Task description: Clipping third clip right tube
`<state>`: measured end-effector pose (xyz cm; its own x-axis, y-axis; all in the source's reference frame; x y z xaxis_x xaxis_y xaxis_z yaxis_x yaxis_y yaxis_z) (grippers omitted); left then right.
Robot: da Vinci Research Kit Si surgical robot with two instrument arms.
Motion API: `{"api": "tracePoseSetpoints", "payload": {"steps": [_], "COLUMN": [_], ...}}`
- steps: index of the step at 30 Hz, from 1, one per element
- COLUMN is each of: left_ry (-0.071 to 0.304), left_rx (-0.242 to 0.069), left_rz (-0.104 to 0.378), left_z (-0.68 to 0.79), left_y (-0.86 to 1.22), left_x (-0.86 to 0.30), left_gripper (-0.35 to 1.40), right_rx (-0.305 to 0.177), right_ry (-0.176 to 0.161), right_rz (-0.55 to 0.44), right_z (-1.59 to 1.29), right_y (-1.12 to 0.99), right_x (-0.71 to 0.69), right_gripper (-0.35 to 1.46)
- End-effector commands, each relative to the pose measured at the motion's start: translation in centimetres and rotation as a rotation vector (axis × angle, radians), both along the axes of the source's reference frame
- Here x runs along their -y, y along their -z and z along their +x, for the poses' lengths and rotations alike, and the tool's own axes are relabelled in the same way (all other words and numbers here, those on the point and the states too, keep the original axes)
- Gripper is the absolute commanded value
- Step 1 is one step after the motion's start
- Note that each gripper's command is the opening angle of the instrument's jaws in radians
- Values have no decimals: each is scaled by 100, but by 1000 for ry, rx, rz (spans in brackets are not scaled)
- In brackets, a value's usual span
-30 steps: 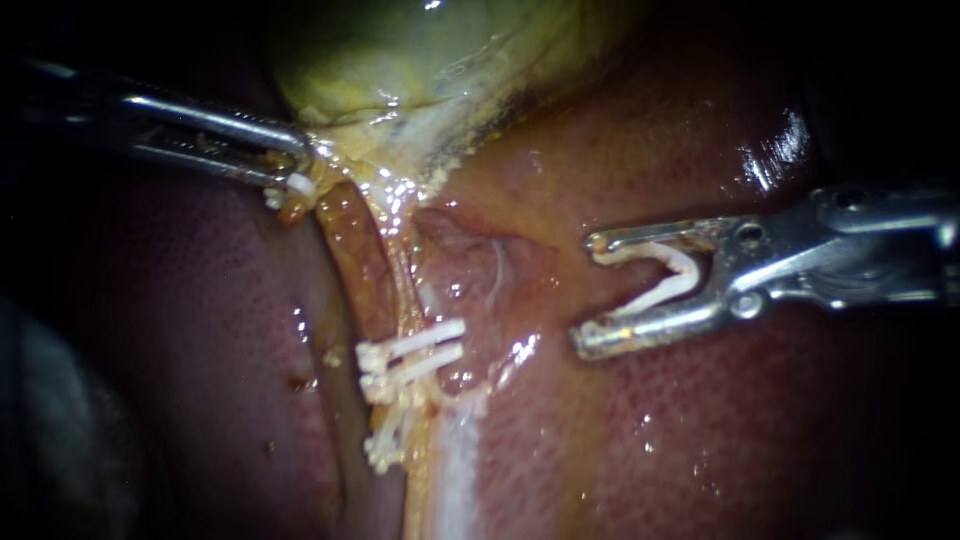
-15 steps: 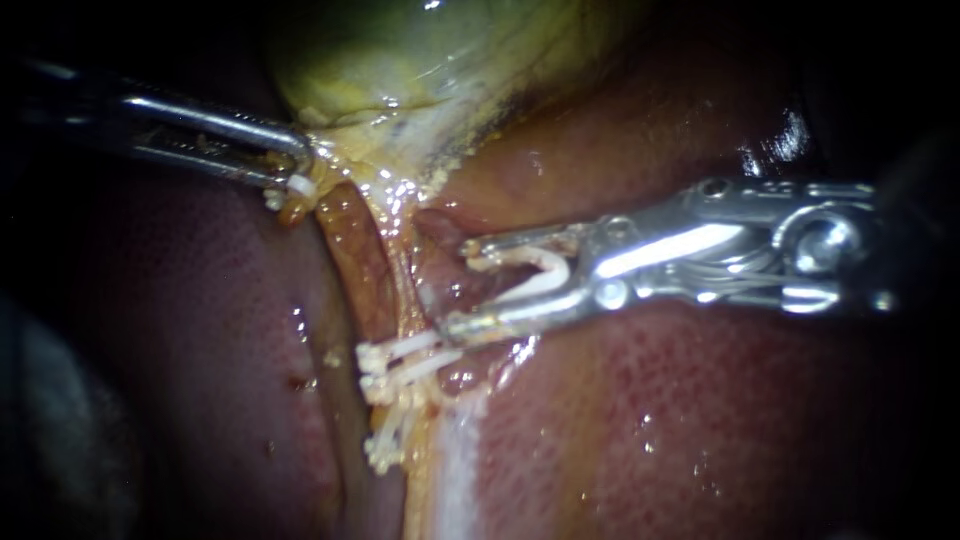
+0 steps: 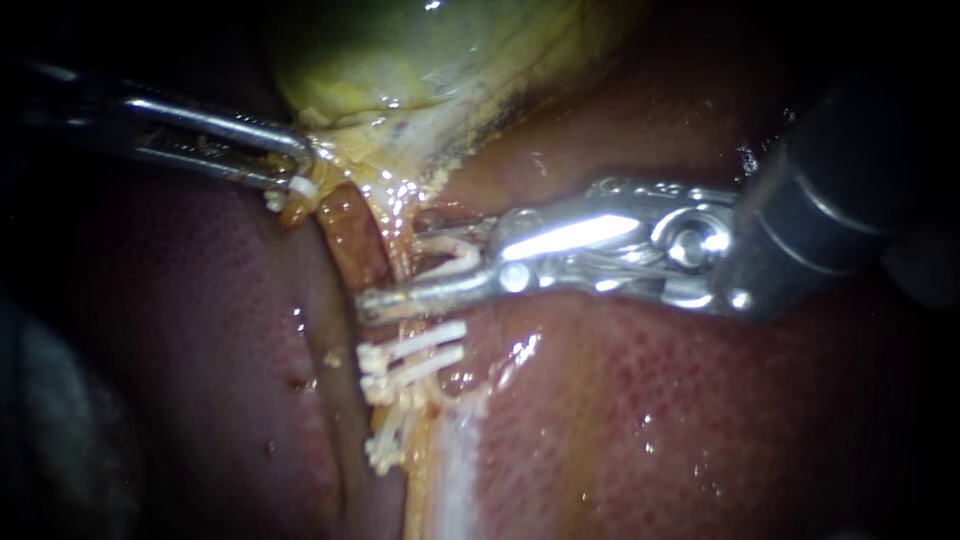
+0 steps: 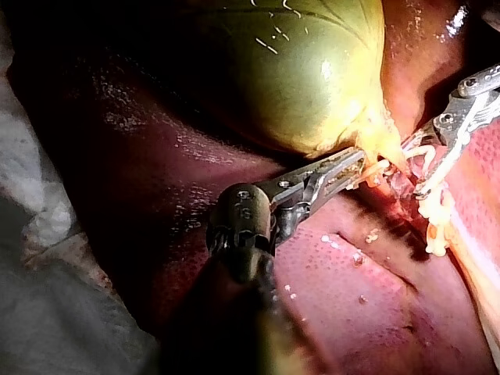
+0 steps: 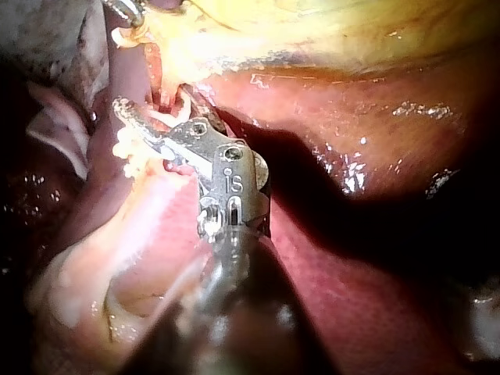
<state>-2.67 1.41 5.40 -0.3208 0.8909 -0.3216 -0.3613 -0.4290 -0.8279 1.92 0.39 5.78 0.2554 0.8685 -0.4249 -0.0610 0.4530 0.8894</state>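
One left instrument [image 3: 298, 166], one right instrument [image 3: 394, 264], one gallbladder [image 3: 420, 60], one open clip [image 3: 464, 262].

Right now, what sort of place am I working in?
Likely a surgical practice bench: a liver and gallbladder lie exposed beside pale sheeting, and white clips sit on the tissue.

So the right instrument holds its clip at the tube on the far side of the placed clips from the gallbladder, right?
No. The endoscope view shows the right instrument holding its clip at the tube between the gallbladder and the clips already on it, not beyond them.
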Motion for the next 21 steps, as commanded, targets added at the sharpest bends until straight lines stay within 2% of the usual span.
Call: {"api": "tracePoseSetpoints", "payload": {"steps": [1,6,10,16,21], "left_ry": [0,0,0,0,0], "left_rx": [0,0,0,0,0], "left_rz": [0,0,0,0,-1], "left_z": [0,0,0,0,0], "left_y": [0,0,0,0,-1], "left_x": [0,0,0,0,0], "left_gripper": [-35,-35,-35,-35,-35], "right_rx": [-17,-92,-141,-156,-155], "right_ry": [-14,-69,-92,-101,-104], "right_rz": [14,47,59,71,72], "right_z": [1,8,9,10,9], "right_y": [1,6,16,33,34], "right_x": [0,-1,-5,-13,-16], "right_gripper": [48,48,48,45,43]}}
